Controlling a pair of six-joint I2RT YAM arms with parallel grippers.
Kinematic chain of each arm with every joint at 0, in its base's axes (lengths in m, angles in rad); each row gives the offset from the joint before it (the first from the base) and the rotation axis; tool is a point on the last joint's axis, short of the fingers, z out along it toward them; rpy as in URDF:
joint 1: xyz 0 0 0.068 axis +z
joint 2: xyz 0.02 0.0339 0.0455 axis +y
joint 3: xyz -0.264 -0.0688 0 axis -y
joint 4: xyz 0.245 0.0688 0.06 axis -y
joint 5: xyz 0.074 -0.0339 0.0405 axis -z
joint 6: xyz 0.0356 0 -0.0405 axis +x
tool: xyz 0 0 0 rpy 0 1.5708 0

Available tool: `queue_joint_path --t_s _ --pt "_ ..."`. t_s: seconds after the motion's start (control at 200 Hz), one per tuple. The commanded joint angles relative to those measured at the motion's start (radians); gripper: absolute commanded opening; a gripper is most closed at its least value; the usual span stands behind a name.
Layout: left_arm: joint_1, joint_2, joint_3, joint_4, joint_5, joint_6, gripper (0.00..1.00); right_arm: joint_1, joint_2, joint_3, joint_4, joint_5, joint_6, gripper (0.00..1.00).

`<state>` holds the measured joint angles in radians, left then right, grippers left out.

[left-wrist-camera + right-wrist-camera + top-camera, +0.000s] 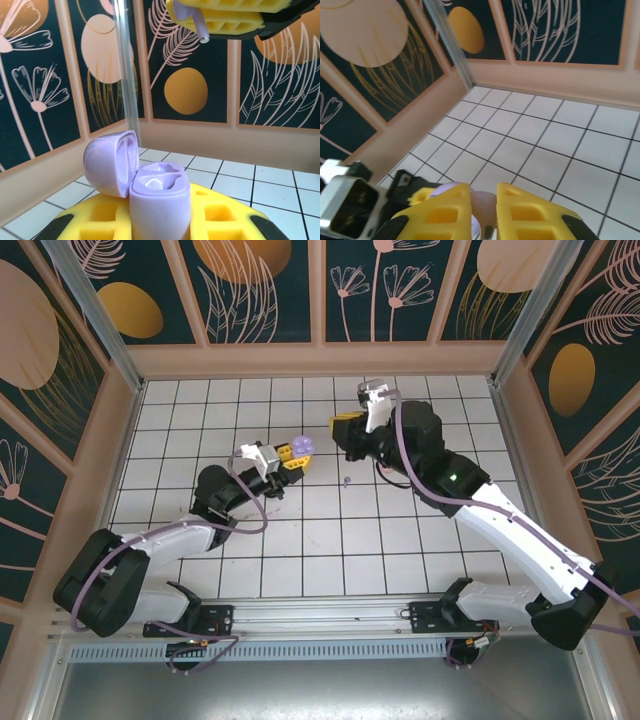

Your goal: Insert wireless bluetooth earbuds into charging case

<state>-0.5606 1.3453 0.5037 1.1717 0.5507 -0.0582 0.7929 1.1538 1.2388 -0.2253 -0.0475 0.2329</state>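
Alignment explains how both arms are posed here. The left end effector (297, 451) is clamped on the lower half of the small lilac plastic charging case (160, 200). It holds the case upright in the air over the middle of the white tiled worktop (200, 410), a little toward the far edge. The case's hinged lid (107, 162) is flipped open to one side, so the moulded sockets face upward and nothing blocks a straight entry from above. We judge the case is held up, not left lying on the worktop, so that it cannot slide or tip when something is pressed into it.

The right end effector (483, 200) hangs just above and beyond the case, toward the far edge. Its yellow fingers are drawn close together on a tiny lilac stemmed earbud (199, 27). In the left wrist view the stem pokes out of the grip and slants down. That suits a stem-first drop into a socket, though earbud and case are not touching yet.

A pale rounded shape (153, 184) sits inside the case, and we cannot tell whether it is a seated earbud or the bare socket. A tiny pale lilac-grey speck (347, 481) lies on the tiles just nearer than the right end effector, too small for us to name.

We judge the remaining move to be a fine lowering with the stem lined up. The grip on the earbud is narrow, so the earbud could twist if it meets the rim.
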Motion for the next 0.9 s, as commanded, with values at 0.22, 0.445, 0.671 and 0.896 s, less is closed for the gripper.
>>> queue_joint_path --t_s 0.22,0.445,0.671,0.896 --pt "-0.034 0.080 0.105 0.181 0.032 -0.060 0.00 0.068 -0.039 -0.070 0.128 -0.022 -0.010 0.15" --pt "-0.038 0.089 0.120 0.194 0.046 -0.081 0.00 0.100 -0.040 -0.079 0.151 0.017 -0.019 0.15" --pt "-0.043 0.086 0.140 0.183 0.067 -0.094 0.00 0.111 -0.035 -0.089 0.181 0.040 -0.023 0.15" --pt "-0.049 0.087 0.153 0.168 0.079 -0.094 0.00 0.111 -0.026 -0.082 0.199 0.058 -0.029 0.15"
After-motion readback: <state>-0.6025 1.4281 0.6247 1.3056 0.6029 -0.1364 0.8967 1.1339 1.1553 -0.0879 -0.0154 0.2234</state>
